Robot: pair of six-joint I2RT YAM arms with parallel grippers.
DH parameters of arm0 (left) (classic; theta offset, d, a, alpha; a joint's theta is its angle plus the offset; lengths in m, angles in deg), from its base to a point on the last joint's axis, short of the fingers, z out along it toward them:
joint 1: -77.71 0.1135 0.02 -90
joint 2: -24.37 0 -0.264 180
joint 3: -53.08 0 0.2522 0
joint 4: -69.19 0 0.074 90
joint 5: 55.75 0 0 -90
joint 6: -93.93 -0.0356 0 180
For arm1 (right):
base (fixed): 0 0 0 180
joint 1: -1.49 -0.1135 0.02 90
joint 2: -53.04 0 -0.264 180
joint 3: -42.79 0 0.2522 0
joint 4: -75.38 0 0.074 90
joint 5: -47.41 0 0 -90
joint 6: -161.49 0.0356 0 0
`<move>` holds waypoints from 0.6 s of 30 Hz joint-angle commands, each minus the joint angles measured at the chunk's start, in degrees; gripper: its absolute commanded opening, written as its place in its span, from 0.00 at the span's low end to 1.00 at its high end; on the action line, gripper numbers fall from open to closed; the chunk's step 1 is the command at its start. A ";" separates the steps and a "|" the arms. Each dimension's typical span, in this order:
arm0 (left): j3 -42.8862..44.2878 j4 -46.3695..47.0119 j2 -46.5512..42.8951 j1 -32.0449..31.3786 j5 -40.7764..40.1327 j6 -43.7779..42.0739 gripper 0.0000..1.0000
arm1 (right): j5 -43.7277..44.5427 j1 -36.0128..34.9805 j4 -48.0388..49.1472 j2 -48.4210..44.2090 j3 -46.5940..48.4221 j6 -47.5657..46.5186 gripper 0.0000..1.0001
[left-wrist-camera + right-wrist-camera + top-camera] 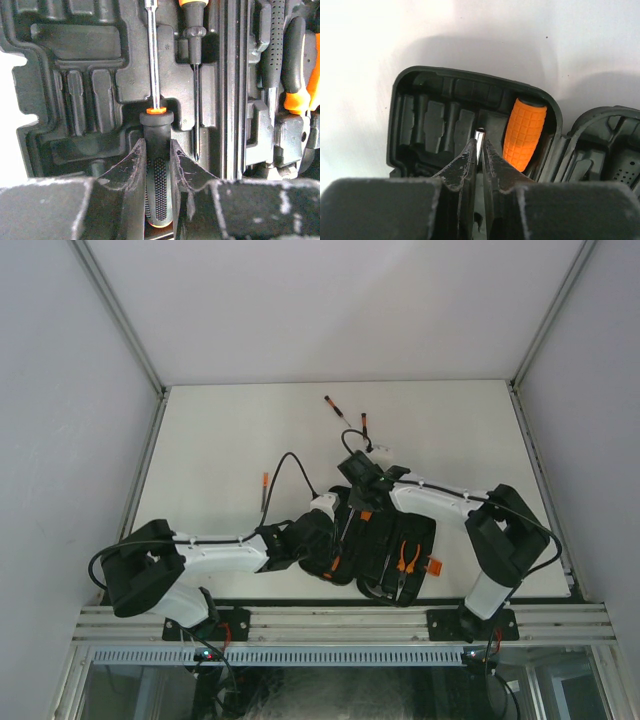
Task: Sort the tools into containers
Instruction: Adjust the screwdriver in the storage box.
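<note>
Now, step in hand: seating one black-handled screwdriver with orange collar and bright steel shaft [156, 120] into a moulded slot of the black plastic hinged tool case [75, 50].
Left gripper [157, 146]: fingers clamped on the ribbed handle from both sides, shaft pointing to 12 o'clock in the wrist view.
Right gripper [479, 142]: fingers almost together about the shaft's shiny tip; pinching it or just off it, cannot tell.
Screwdriver's place: over the open case's half toward 9 o'clock, lined up with a long groove, apparently not pressed home.
Stowed so far: orange-and-black pliers [405, 558] in the half toward 3 o'clock; orange knurled handle [525, 131] lodged by the case's far rim.
Loose on the white table [230, 440]: pair of thin screwdrivers [337, 412] at 12 o'clock of the case, third thin screwdriver [264, 488] at 10 o'clock.
Next move, as a judgement: lower handle and shaft level into the groove, press until snug, then part both sets of fingers and reach for the 12 o'clock pair.
</note>
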 commanded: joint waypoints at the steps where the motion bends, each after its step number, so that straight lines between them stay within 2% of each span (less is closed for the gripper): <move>1: -0.08 -6.94 2.58 -0.31 3.33 0.05 0.00 | -1.29 0.52 2.02 1.66 0.21 -1.18 0.08; 12: 0.32 -7.30 2.68 -0.23 3.78 -0.12 0.00 | -4.18 1.05 3.07 4.59 0.30 -1.31 0.07; 18: 0.36 -7.32 2.73 -0.27 4.32 -0.25 0.00 | -6.50 1.19 -0.73 7.39 1.76 -2.67 0.00</move>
